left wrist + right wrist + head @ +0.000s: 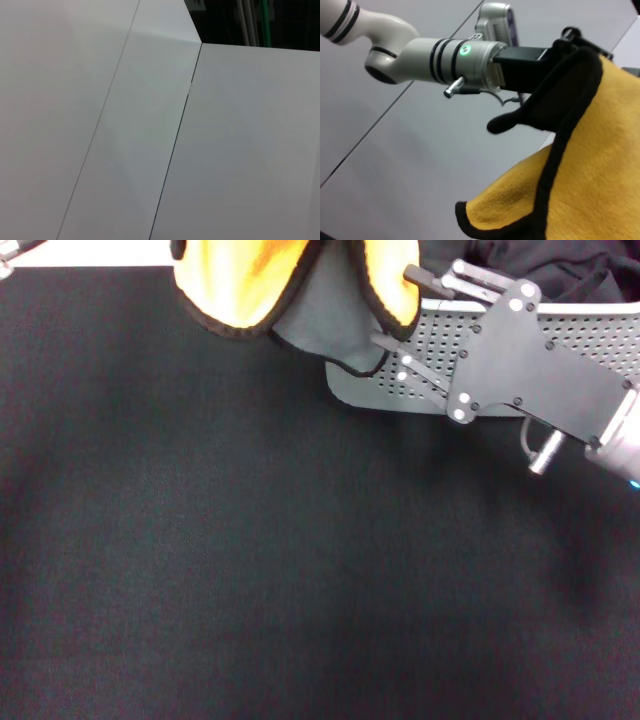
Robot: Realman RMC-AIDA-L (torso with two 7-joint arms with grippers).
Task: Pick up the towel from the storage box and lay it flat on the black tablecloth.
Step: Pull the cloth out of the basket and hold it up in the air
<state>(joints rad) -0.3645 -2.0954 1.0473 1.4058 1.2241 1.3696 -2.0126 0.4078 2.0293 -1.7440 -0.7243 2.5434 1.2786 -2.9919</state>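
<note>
- Head view: showing the towel (240,280) hanging in the air above the far edge of the black tablecloth (250,560), yellow-orange face to the robot's left, grey face in the middle, a second yellow fold to the right.
- Showing the right gripper (392,307) reaching in from the right with its fingers spread wide, bracketing the towel's right fold without pinching it; upper finger lying just beside the black border, lower finger just beside the grey face.
- Showing the storage box (600,328) standing on the tablecloth behind and under the right gripper, next to the hanging towel.
- Left wrist view: showing white panels (75,100) meeting at thin dark seams, and a dark gap at the top right.
- Right wrist view: showing the left gripper (530,65) raised on its white arm, clenching the towel (600,165) at its upper edge, its fingers mostly covered by the black-stitched border.
- Showing the yellow-orange face draping down from that grip, one bordered corner hanging free.
</note>
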